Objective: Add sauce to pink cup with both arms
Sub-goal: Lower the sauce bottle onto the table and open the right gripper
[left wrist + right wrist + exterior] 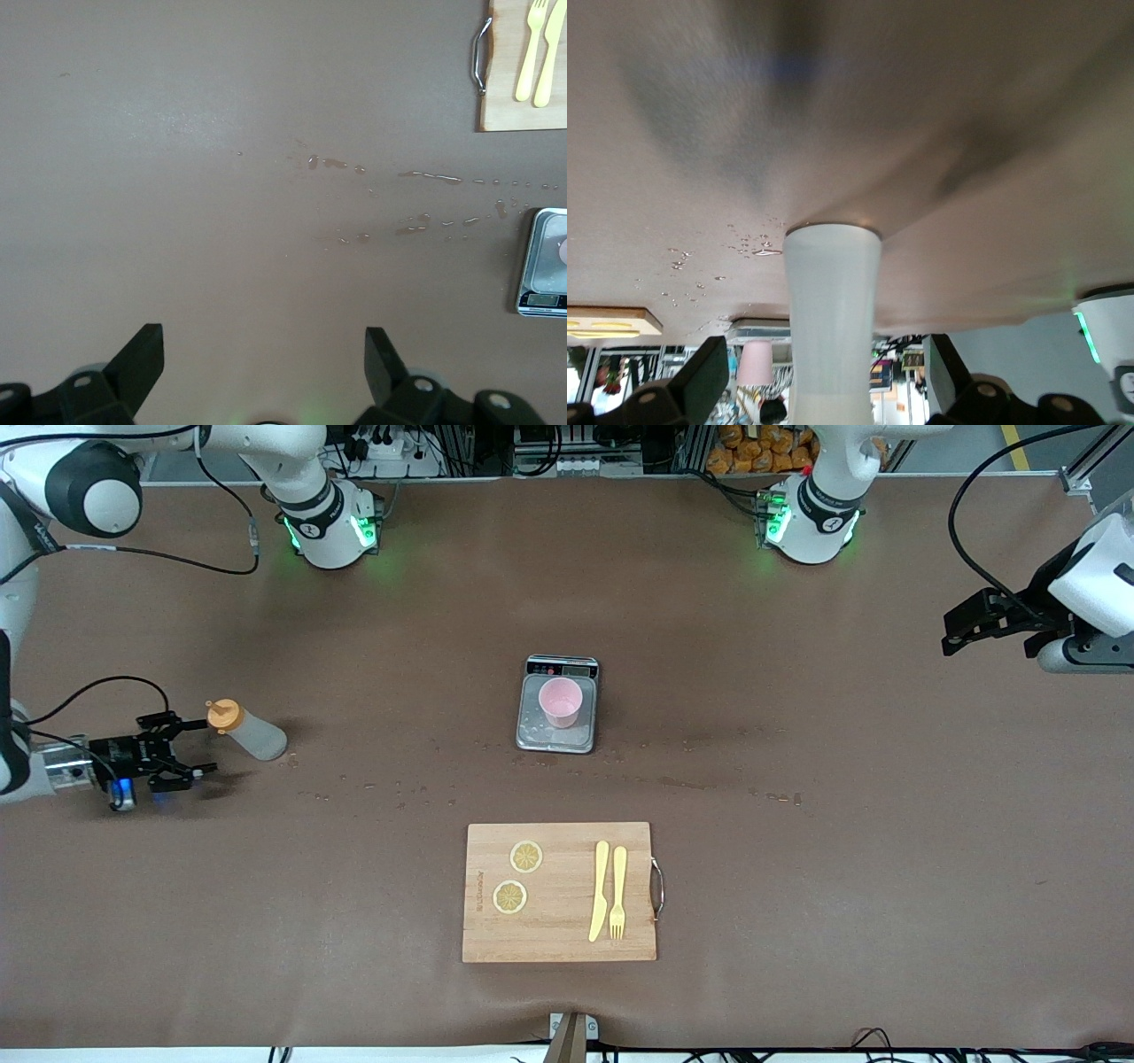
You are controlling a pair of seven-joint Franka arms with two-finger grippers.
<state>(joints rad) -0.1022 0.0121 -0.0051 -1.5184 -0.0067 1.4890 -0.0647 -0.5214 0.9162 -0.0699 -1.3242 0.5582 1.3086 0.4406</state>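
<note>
Cutting board (pixel 560 892) nearest; right hand (pixel 183 753) released beside sauce (pixel 248 730); left hand (pixel 992 622) released.

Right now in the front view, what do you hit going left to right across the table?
right gripper, open, beside the sauce bottle → sauce bottle standing on the table → wooden cutting board → left gripper, open, waiting over the left arm's end of the table

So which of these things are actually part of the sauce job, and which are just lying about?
Part of the job:
- sauce bottle, beside the open right pincer
- pink cup, on the scale
- left pincer, open, waiting

Lying about:
- cutting board
- lemon slices
- knife
- fork
</note>
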